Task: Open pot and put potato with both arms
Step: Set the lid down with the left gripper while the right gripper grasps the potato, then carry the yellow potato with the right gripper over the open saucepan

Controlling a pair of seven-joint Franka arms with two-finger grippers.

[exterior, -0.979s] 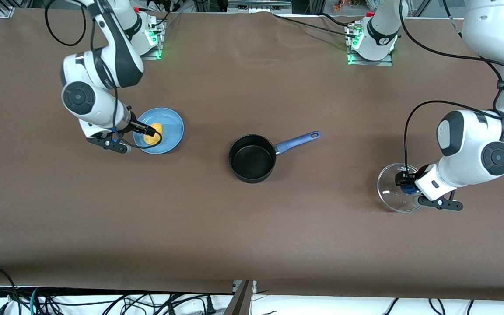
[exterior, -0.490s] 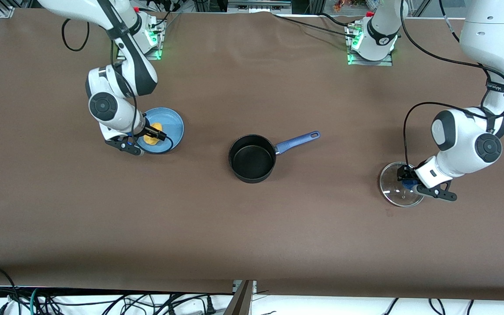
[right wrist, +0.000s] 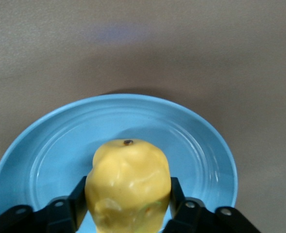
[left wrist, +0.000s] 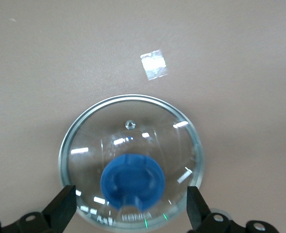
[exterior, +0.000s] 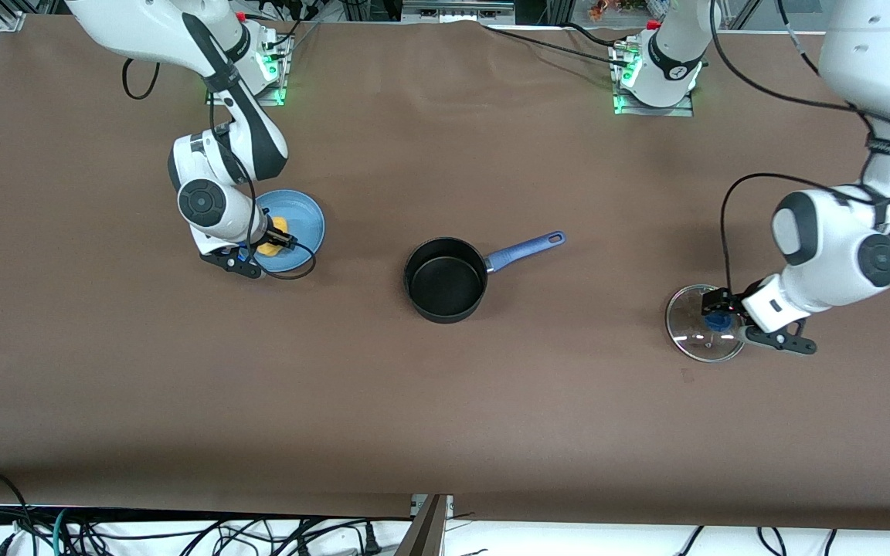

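The black pot (exterior: 446,279) stands open mid-table, its blue handle (exterior: 526,249) pointing toward the left arm's end. Its glass lid (exterior: 704,333) lies flat on the table at that end. My left gripper (exterior: 715,313) is open just above the lid. In the left wrist view the gripper (left wrist: 130,206) has its fingers wide apart on either side of the blue knob (left wrist: 133,182), clear of it. My right gripper (exterior: 273,238) is shut on the yellow potato (exterior: 269,248) at the blue plate (exterior: 306,224). In the right wrist view its fingers press both sides of the potato (right wrist: 128,179).
The blue plate (right wrist: 196,141) sits toward the right arm's end, farther from the front camera than the pot. Brown table cloth lies between plate, pot and lid. The arm bases and cables run along the table's farthest edge.
The right arm has swung in and lowered onto the plate, and its gripper now grips the potato. The left arm has lowered the lid onto the table and let it go.
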